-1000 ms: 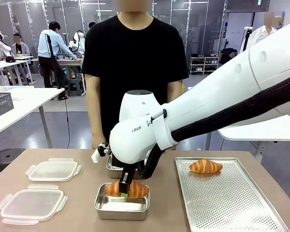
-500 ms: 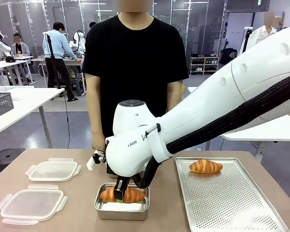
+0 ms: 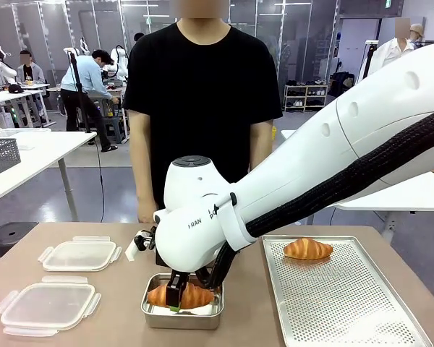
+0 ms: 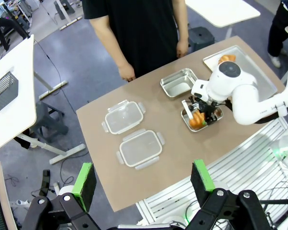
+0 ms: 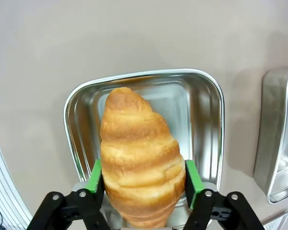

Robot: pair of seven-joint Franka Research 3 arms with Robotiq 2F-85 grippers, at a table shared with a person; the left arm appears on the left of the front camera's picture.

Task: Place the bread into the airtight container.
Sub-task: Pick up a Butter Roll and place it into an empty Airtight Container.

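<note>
The green-padded fingers [image 5: 95, 176] of the right gripper [image 5: 143, 178] stand on either side of the croissant [image 5: 139, 163], one pad against each flank. The right wrist view does not show whether they are pressing the bread or have just let go of it, so I cannot tell if this is a grip or a release. The croissant lies lengthwise between the pads, its far tip pointing into the steel container [image 5: 201, 120] directly beneath it.

From the front, the croissant sits low inside that container, its top just above the rim, with the gripper reaching down into the pan. Judging by this, the bread is already where the task wants it. What is left is for the fingers to come clear of it and lift out without dragging it along.

Just beyond this pan is a second steel container [image 4: 177, 82], which is empty. To the right, a perforated tray [image 3: 347, 303] holds a second croissant [image 3: 307, 249]. Two clear lids [image 3: 79, 255] lie flat on the table [image 3: 116, 332] to the left, well apart from the pans, so neither container is sealed yet.

The left gripper [image 4: 143, 177] hangs high above the table with its fingers wide apart and nothing between them. A person [image 3: 202, 94] stands at the far edge, hands down.
</note>
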